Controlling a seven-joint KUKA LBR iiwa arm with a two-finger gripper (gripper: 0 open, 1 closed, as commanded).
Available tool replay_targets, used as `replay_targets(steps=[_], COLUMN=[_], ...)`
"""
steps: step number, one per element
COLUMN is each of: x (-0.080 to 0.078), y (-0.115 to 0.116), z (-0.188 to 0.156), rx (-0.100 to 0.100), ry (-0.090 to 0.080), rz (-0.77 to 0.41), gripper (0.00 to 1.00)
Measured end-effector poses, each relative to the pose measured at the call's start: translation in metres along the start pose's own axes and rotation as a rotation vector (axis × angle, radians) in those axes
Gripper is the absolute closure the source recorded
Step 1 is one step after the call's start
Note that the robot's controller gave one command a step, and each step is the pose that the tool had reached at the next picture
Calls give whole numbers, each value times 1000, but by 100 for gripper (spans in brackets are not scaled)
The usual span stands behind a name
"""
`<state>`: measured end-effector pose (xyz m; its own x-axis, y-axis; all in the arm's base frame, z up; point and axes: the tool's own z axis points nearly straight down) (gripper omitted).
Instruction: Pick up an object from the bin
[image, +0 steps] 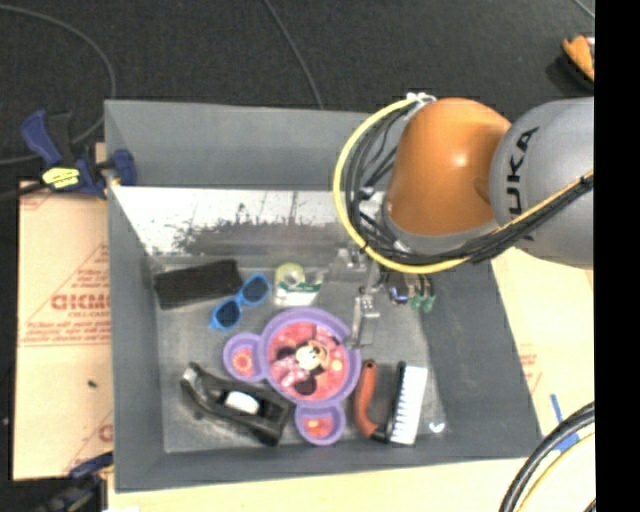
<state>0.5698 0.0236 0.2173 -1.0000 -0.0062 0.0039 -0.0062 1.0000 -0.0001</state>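
Note:
My gripper (366, 312) hangs below the arm's orange cover, in the right half of the bin. It is just above the upper right edge of a purple mouse-shaped plate (300, 362) with a cartoon mouse on it. A scrubbing brush (392, 402) with an orange-red handle and white bristles lies a little in front of the gripper, near the front wall. A small white and green roll (293, 284) lies to the gripper's left, by the back wall. Nothing shows between the gripper's tips.
Blue sunglasses (240, 301) and a black oblong block (197, 283) lie at the back left. A black tape dispenser (234, 402) sits at the front left beside the plate. The arm and its cables overhang the bin's back right corner.

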Motion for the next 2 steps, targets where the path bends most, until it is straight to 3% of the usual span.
replay_targets(steps=[1,2], x=[-1,-14], y=[0,-11], z=[-5,126], rx=[-1,-1], ry=[-8,-8], rz=[1,39], gripper=[0,0])
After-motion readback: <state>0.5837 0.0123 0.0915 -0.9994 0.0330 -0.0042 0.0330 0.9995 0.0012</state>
